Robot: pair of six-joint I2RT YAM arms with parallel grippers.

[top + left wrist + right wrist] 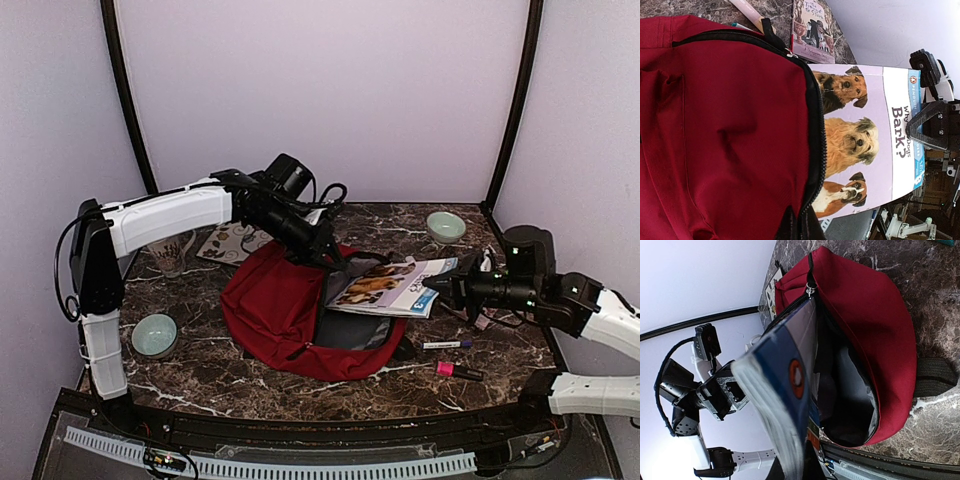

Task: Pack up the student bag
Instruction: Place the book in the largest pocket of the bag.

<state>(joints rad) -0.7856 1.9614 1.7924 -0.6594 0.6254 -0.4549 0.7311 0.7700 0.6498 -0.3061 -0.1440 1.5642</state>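
Note:
The student bag (270,310), a big dark-red backpack, lies in the middle of the table with its mouth facing right. My left gripper (325,258) is shut on the bag's upper zip edge (812,150) and holds the flap up, so the grey lining (860,390) shows. A dog book (395,285) with a lilac cover (860,140) lies level, its left end inside the bag's mouth. My right gripper (438,287) is shut on the book's right edge; its page edges and blue cover band show in the right wrist view.
A teal bowl (155,335) sits front left and another bowl (445,226) back right. A cup (172,252) and a second book (232,242) lie behind the bag. Two markers (447,345) (458,371) lie right of the bag.

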